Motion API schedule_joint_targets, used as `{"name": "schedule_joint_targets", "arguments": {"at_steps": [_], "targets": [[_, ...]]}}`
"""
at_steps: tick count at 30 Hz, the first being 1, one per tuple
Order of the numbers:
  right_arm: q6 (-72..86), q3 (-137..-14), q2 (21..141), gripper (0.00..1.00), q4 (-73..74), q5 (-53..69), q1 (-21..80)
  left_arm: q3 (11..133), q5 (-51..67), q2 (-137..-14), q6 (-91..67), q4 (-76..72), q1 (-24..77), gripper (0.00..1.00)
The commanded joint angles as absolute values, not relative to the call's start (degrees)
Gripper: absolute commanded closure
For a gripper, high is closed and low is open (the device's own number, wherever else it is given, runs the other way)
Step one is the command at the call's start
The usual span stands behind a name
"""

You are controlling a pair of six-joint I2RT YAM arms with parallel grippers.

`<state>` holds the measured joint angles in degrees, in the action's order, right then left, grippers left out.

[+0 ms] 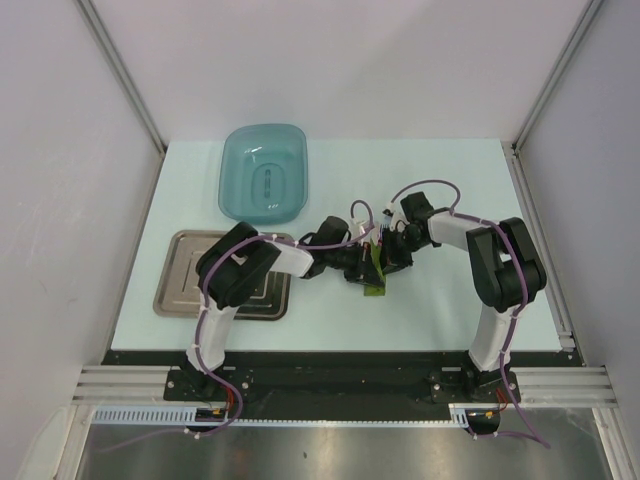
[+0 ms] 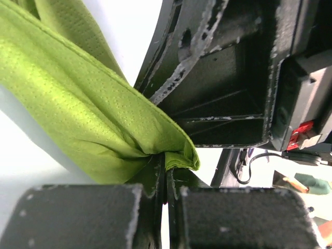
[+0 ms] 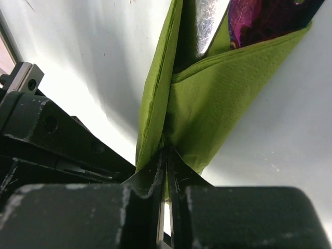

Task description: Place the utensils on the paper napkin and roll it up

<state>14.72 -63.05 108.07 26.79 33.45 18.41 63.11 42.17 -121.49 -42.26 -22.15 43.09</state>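
Observation:
The olive-green paper napkin [image 1: 375, 270] is folded into a narrow bundle at the table's middle, between both grippers. My left gripper [image 1: 362, 270] is shut on a fold of the napkin [image 2: 98, 119]; my right gripper [image 1: 388, 255] is shut on another fold of it [image 3: 202, 104]. Inside the folded napkin in the right wrist view I see a silver metal piece [image 3: 207, 26] and a purple handle part [image 3: 259, 18] of the utensils. Utensil ends stick out past the napkin's far end; the rest of the utensils is hidden by the napkin and the grippers.
A steel tray [image 1: 190, 275] lies at the left, partly under my left arm. A teal plastic basin [image 1: 265, 172] stands behind it. The right gripper's black body [image 2: 233, 72] is close in front of the left wrist camera.

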Motion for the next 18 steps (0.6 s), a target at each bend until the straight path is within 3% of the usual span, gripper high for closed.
{"name": "schedule_joint_targets", "arguments": {"at_steps": [1,18], "targets": [[12.2,-65.1,105.4,0.93,28.7,30.2,18.6,60.6,43.5,-124.0,-42.6,-23.5,44.2,1.0],[13.1,-65.2,109.7,0.93,24.3,35.0,15.4,61.4,43.9,-122.2,-41.0,-22.7,43.9,1.0]]}}
